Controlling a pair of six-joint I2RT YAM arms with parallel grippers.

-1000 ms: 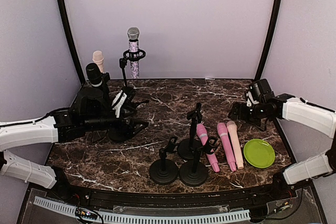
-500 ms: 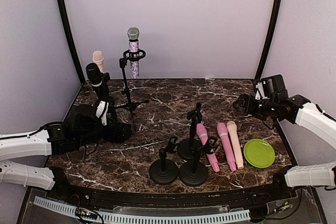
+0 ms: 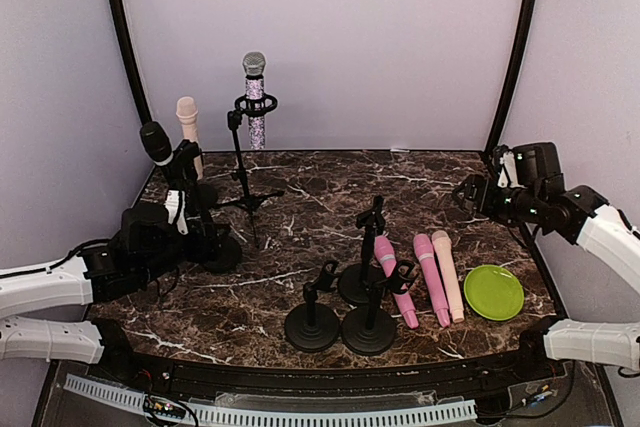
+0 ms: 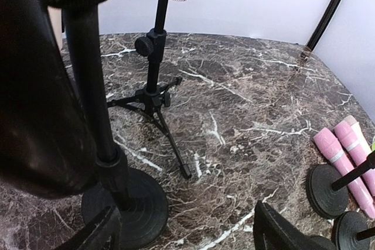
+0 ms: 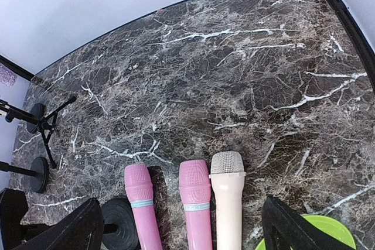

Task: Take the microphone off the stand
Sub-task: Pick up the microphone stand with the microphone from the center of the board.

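A black microphone [image 3: 155, 142] sits in a clip on a round-base stand [image 3: 216, 252] at the left and leans left. My left gripper [image 3: 205, 237] is open beside that stand's base. In the left wrist view its open fingers [image 4: 187, 229] straddle bare table, with the stand's pole [image 4: 88, 86] and base [image 4: 126, 206] by the left finger. A sparkly microphone [image 3: 254, 87] stands on a tripod stand [image 3: 245, 197]. A beige microphone [image 3: 187, 112] stands at the back left. My right gripper [image 3: 475, 197] is open and empty above the table's right side.
Two pink microphones [image 3: 395, 282] [image 3: 430, 277] and a cream one [image 3: 447, 272] lie right of centre, also in the right wrist view [image 5: 195, 203]. A green plate [image 3: 493, 292] lies beside them. Three empty round-base stands [image 3: 312, 325] stand in front.
My left arm has drawn back to the left and nearer. The black microphone and its stand have shifted and tilted left. My right arm has risen and moved slightly right.
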